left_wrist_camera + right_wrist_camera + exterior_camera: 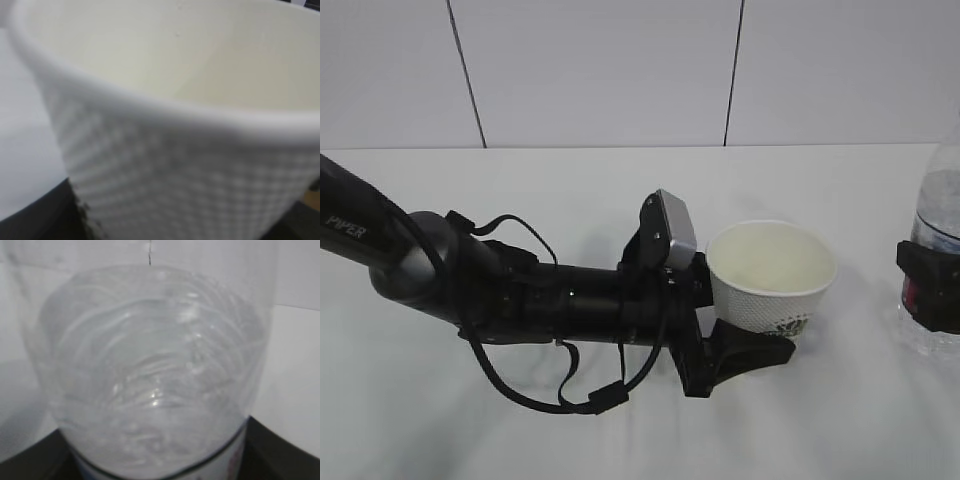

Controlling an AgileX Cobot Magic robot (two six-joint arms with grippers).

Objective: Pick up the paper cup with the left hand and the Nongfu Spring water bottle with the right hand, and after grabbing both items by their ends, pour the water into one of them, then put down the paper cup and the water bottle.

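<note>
While the paper cup [771, 272] is gripped upright, mouth upward, by the left end effector [745, 352] mid-surface [570, 190], the Nongfu Spring water bottle [940, 215] is clasped upright at far right by the right end effector [927, 285].

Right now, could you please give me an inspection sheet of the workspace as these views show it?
Surface: white table, bare where visible.
Job's things: paper cup upright, no water discernible inside; Nongfu Spring water bottle upright at the right edge, partly cut off, water inside.
Clutter: nothing seen.
Grippers: left gripper closed around the cup's lower part; right gripper closed around the bottle.
Cables: black cable looped under the left arm.
Surroundings: white panelled wall.
</note>
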